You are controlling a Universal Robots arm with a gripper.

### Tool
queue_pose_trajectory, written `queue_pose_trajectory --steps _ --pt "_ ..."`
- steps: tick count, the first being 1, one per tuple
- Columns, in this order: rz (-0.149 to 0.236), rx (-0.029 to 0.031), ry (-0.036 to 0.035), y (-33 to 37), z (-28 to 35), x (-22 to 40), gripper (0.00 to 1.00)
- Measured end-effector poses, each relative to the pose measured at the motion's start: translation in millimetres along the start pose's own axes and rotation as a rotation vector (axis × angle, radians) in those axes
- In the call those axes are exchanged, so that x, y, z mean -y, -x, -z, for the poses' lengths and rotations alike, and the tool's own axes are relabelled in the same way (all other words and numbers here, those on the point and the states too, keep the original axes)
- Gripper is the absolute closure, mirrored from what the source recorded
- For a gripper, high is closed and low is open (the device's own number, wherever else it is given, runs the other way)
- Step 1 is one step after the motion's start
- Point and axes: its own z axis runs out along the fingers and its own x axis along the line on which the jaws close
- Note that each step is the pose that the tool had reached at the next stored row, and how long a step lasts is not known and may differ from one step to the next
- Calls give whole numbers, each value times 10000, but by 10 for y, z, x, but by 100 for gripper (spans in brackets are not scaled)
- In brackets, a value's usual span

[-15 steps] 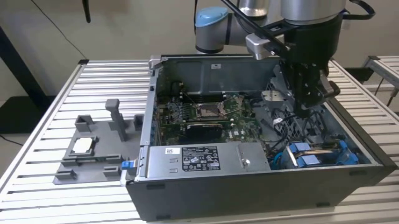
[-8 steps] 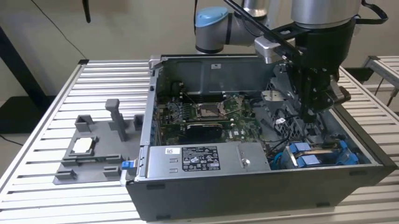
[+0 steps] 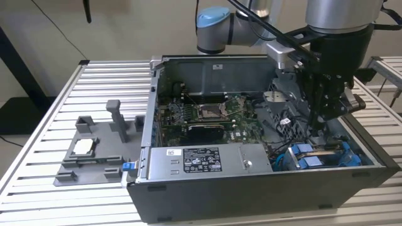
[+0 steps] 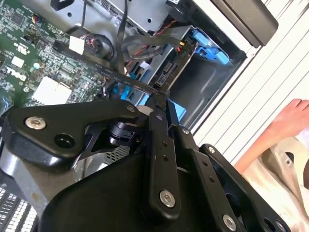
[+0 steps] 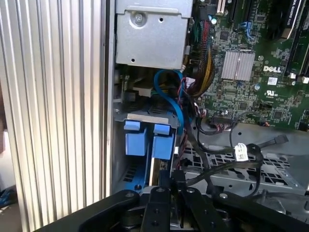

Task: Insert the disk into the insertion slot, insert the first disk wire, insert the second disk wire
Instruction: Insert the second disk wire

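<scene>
Care is being called for: the black end effector (image 4: 161, 99) is pinching the thin black disk wire (image 4: 108, 71), seemingly limp and light, best gripped near its stiff plug, while the blue-framed silver-grey disk (image 3: 317, 157) is sitting inside the grey insertion slot (image 5: 145, 115).

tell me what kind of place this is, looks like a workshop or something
Probably a robotics lab or test bench for computer assembly: an open PC case sits on a slatted metal table, a robot arm reaches into it, and a grey fixture plate lies beside the case.
</scene>
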Motion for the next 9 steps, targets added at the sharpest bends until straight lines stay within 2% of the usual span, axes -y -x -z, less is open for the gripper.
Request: queue_pose_trajectory --steps 1,2,8,9 --pt "-1 8 5 -5 -2 4 84" --pt "-14 64 2 -6 -3 4 84" --pt "-251 1109 -86 -14 -7 7 84" --pt "-272 1197 -84 -31 -12 16 84"
